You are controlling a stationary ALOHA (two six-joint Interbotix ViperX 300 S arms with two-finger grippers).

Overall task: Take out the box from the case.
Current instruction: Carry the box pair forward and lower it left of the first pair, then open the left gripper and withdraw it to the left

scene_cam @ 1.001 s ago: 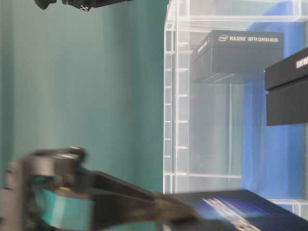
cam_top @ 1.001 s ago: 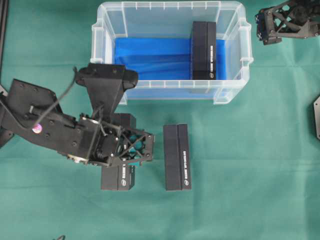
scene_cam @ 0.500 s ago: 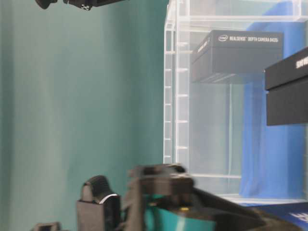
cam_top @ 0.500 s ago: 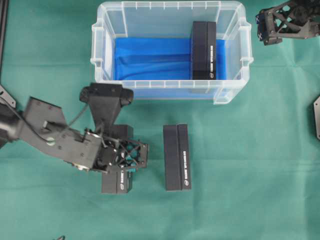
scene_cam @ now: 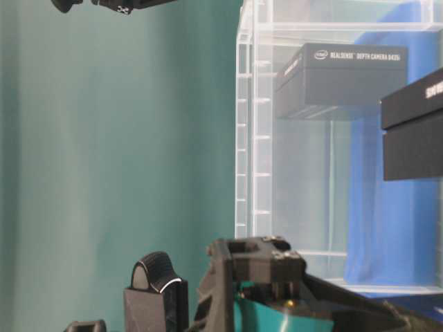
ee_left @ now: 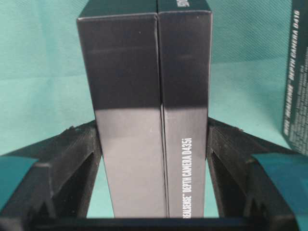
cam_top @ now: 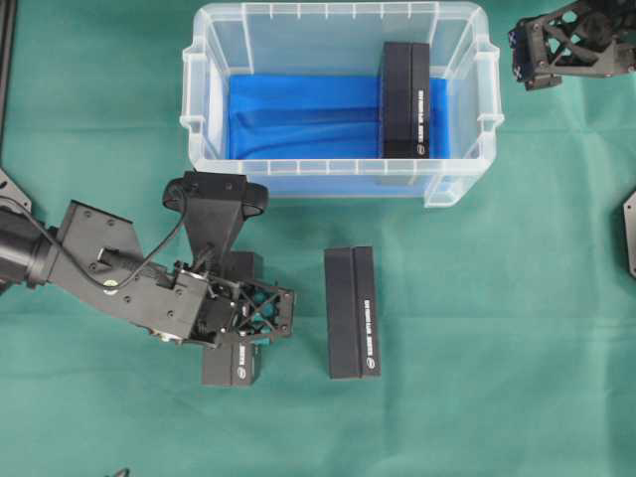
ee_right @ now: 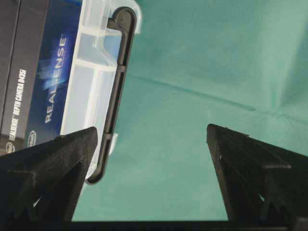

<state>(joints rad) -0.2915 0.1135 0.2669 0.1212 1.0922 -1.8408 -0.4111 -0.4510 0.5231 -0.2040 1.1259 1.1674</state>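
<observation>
The case [cam_top: 338,15] is a clear bin with a blue lining, at the top of the overhead view. One black box [cam_top: 405,99] lies inside it at the right end. My left gripper [cam_top: 237,323] is in front of the case, shut on a second black box [cam_top: 232,366] low over the green cloth. In the left wrist view both fingers [ee_left: 82,149] press the sides of this box [ee_left: 144,96]. A third black box [cam_top: 353,313] lies on the cloth to its right. My right gripper [ee_right: 151,132] hangs open and empty beside the case's right handle [ee_right: 115,86].
Green cloth covers the whole table. The right arm [cam_top: 571,40] sits at the far right corner, outside the case. The loose box [ee_left: 298,72] lies close to the held one. In the table-level view the case wall [scene_cam: 249,138] stands behind the left arm [scene_cam: 256,277].
The left arm has settled lower, its wrist camera farther from the case front. The box stays between its fingers, lowered with it. The right arm has not moved.
</observation>
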